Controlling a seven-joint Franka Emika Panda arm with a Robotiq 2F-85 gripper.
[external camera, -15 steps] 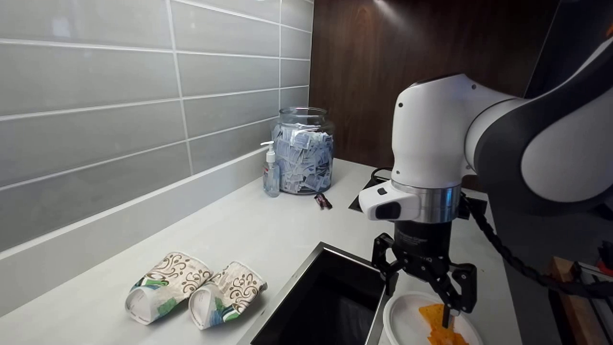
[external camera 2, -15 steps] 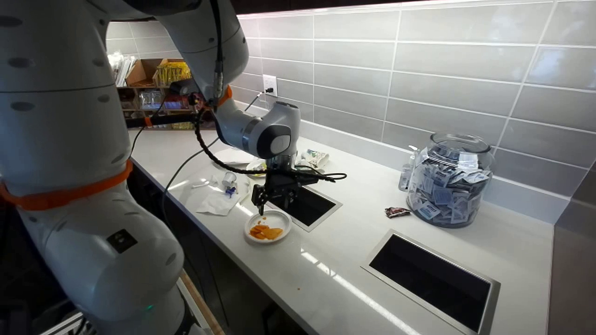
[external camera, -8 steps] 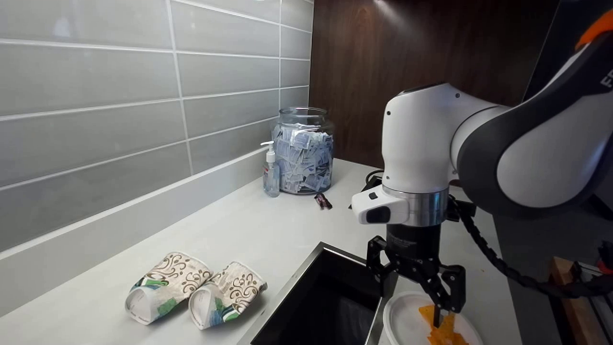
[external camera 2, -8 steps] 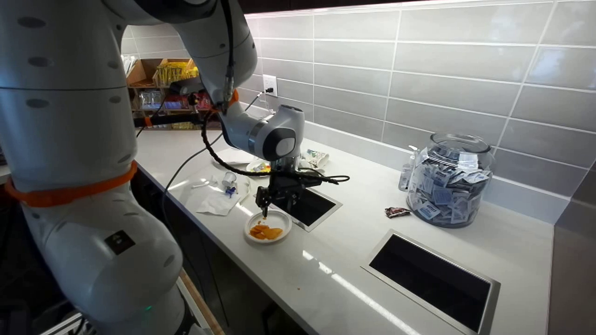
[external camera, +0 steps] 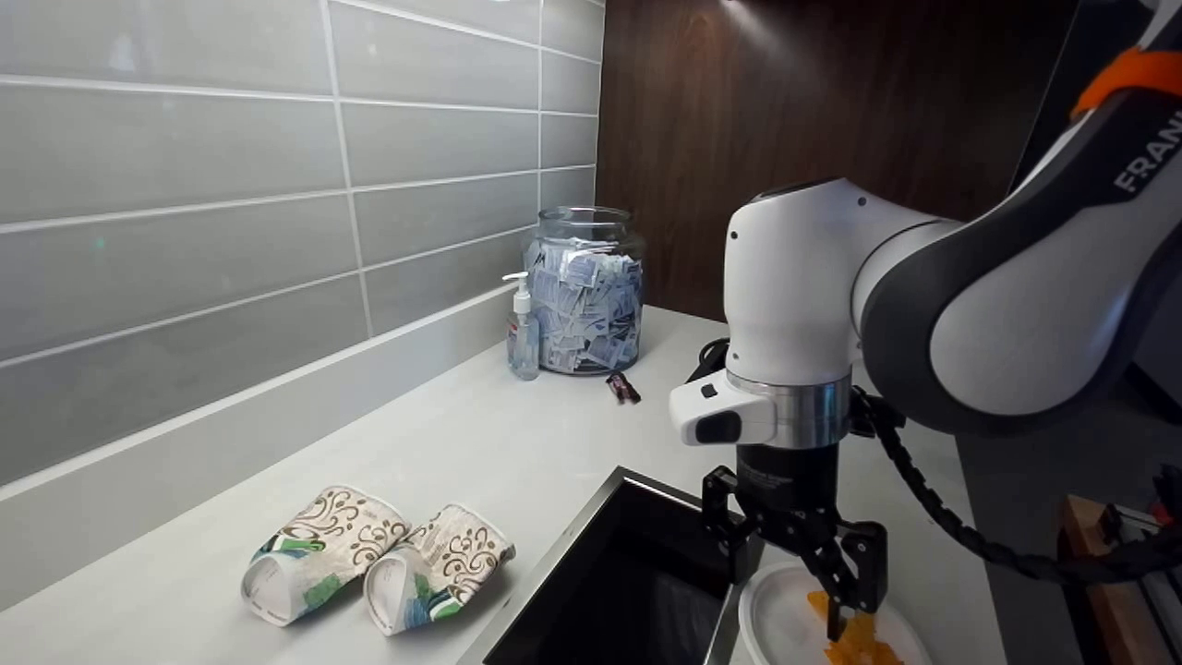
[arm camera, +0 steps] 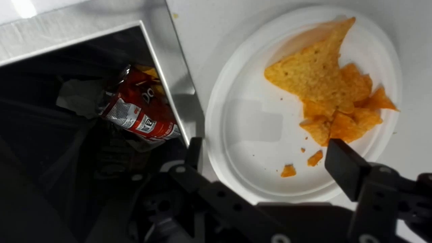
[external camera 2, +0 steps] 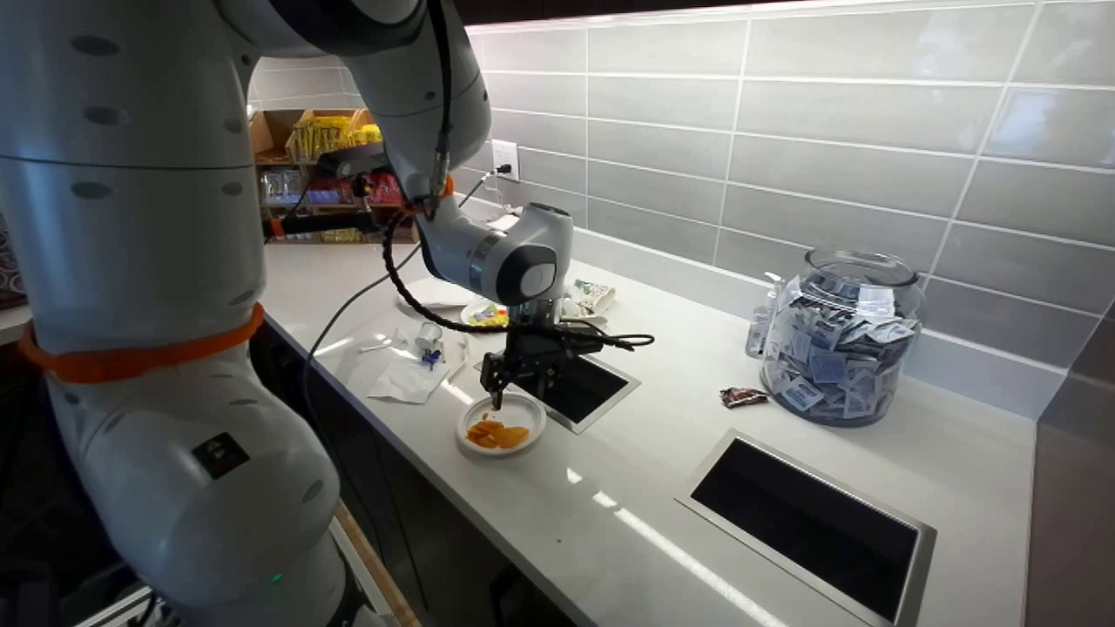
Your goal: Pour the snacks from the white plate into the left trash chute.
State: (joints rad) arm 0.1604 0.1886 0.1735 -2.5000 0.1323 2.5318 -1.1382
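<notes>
The tool has its fingers spread well apart and grips nothing. Below it, the white plate sits flat on the pale counter, just beside the metal frame of the left chute. In the wrist view one finger shows over the strip between frame and plate, the other over the plate's opposite side; whether either touches it cannot be told. Orange chips lie bunched toward one side of the plate, with small crumbs apart from them. A red bag lies inside the left chute. In an exterior view a second chute shows well apart from the plate.
</notes>
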